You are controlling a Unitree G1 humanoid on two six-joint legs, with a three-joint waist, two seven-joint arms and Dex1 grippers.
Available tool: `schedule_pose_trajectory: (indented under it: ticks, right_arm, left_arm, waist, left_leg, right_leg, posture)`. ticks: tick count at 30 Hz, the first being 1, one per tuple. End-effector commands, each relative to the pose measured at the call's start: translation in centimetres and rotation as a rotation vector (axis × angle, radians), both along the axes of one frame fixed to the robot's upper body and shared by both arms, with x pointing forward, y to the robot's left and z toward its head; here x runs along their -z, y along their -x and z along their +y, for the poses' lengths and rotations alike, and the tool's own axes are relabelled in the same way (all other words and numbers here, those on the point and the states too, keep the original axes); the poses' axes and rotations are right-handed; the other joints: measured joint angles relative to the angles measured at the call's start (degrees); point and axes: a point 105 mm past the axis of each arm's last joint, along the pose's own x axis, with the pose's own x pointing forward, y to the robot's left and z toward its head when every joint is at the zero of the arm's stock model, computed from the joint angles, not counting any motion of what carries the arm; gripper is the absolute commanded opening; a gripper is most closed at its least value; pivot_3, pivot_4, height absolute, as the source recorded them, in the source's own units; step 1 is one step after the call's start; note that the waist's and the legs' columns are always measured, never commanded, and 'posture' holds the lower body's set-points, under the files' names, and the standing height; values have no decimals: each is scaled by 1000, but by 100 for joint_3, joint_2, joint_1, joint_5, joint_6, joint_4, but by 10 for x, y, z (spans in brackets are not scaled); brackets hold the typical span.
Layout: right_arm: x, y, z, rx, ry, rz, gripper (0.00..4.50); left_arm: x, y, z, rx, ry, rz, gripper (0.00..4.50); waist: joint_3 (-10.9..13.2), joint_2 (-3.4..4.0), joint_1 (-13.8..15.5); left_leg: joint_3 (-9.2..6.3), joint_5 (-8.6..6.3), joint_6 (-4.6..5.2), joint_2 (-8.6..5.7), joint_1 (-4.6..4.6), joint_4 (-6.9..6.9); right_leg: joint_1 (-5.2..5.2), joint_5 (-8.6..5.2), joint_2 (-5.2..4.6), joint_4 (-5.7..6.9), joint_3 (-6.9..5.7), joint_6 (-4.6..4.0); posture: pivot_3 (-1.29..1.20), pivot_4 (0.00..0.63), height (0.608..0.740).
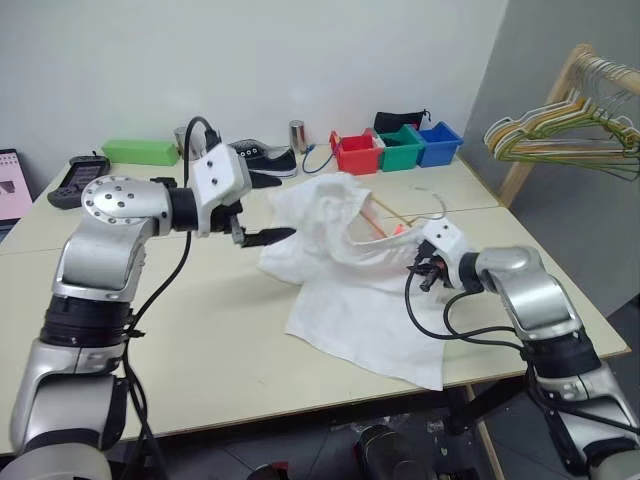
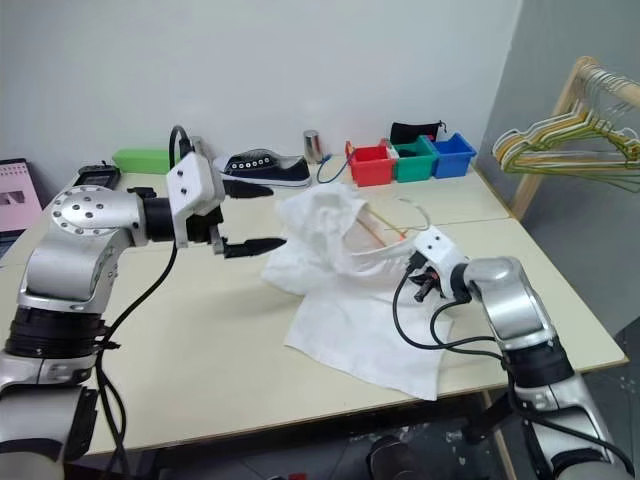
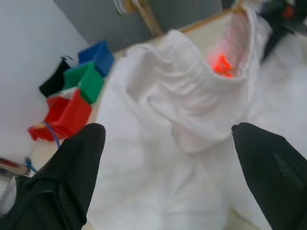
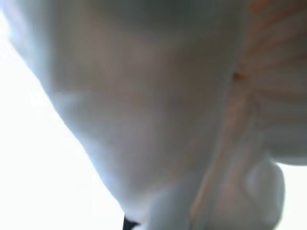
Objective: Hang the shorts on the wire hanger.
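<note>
The shorts (image 1: 345, 270) lie bunched on the table (image 1: 200, 340), waistband raised between both arms. The left gripper (image 1: 262, 238) hovers spread wide, fabric just beyond its fingertips. The right gripper (image 1: 420, 262) pinches the waistband, the wire hanger (image 1: 425, 200) just behind it
</note>
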Motion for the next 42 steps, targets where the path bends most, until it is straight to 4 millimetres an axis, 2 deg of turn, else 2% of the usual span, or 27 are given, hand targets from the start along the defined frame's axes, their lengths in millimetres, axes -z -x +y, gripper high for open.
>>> schedule_pose_trajectory:
  ticks: [1, 4, 7, 8, 11, 14, 17, 21, 25, 31, 34, 39, 42]
  right_arm:
    - [-10, 12, -30, 306, -110, 3, 0]
    - [-5, 23, -50, 521, -162, 39, 0]
    - [-2, 33, -89, 814, -180, 52, 0]
    - [-2, 35, -96, 876, -188, 56, 0]
    - [-10, 35, -114, 984, -183, 25, 0]
    - [-28, 31, -135, 1076, -152, -55, 0]
    - [-47, 24, -149, 1123, -142, -132, 0]
    - [-69, 15, -170, 1179, -140, -217, 0]
    - [-84, 5, -187, 1220, -189, -234, 0]
    - [-100, -9, -205, 1230, -250, -233, 0]
    - [-112, -14, -221, 1241, -245, -259, 0]
    - [-112, -16, -237, 1280, -299, -221, 0]
    - [-112, -18, -239, 1295, -359, -189, 0]
  left_arm:
    - [-11, 3, -27, 36, 91, -52, 4484]
    - [-4, 10, -59, 107, 138, -45, 4484]
    - [1, 22, -107, 223, 217, -34, 4484]
    - [1, 24, -116, 243, 240, -30, 4484]
    - [-6, 22, -137, 267, 290, -46, 4484]
    - [-18, 20, -164, 299, 352, -64, 4484]
    - [-27, 16, -181, 313, 387, -85, 4484]
    - [-36, 14, -194, 330, 405, -109, 4484]
    - [-41, 11, -200, 334, 402, -131, 4484]
    - [-46, 13, -208, 349, 405, -151, 4484]
    - [-46, 15, -211, 354, 411, -153, 4484]
    - [-44, 18, -213, 356, 411, -149, 4484]
    - [-42, 19, -214, 358, 407, -146, 4484]
  waist:
    - [-8, 5, -12]
    - [-11, 11, -52]
    - [-26, 26, -96]
    - [-40, 37, -108]
    - [-67, 82, -253]
    - [-75, 95, -484]
    - [-94, 122, -687]
    - [-126, 175, -967]
    - [-132, 184, -1119]
    - [-131, 184, -1160]
    - [-131, 184, -1152]
    - [-131, 183, -1152]
    - [-129, 181, -1156]
  left_leg:
    - [1, 0, 0, 0, 0, 0]
    - [2, 0, 0, 0, -1, -1]
    - [8, 0, 0, -2, -2, 0]
    - [8, 0, 0, -2, -4, 0]
    - [18, -1, 0, -6, -10, -1]
    - [23, -1, 1, -9, -5, -1]
    - [21, -2, 2, -12, 12, -14]
    - [23, -2, 4, -12, 20, -57]
    - [28, -2, 5, -15, 32, -90]
    - [37, -1, 5, -22, 70, -105]
    - [40, -2, 5, -24, 79, -111]
    - [47, -2, 5, -30, 85, -113]
    - [51, -2, 5, -29, 100, -116]
  right_leg:
    - [0, 0, 0, 0, 1, 0]
    - [-3, 1, 0, 0, 4, 2]
    - [-2, 2, -1, -2, 9, 4]
    - [-1, 4, -1, -7, 9, 6]
    - [1, 12, -4, -31, 17, 20]
    - [6, 13, -4, -37, 22, 23]
    - [29, 12, -5, -59, 20, 22]
    - [45, 12, -5, -109, 18, 22]
    - [53, 12, -10, -132, 20, 23]
    - [81, 9, -18, -138, 26, 22]
    - [88, 7, -20, -141, 28, 20]
    - [91, 5, -25, -141, 36, 23]
    - [105, 3, -25, -142, 38, 21]
  posture:
    - [-316, 18, 740]
    - [-348, 17, 740]
    - [-375, 16, 740]
    - [-389, 16, 740]
    - [-405, 12, 740]
    - [-413, 11, 740]
    - [-432, 6, 740]
    - [-431, 0, 740]
    - [-423, 0, 740]
    - [-415, 0, 740]
    - [-411, 0, 740]
    - [-410, 0, 740]
    - [-407, 0, 740]
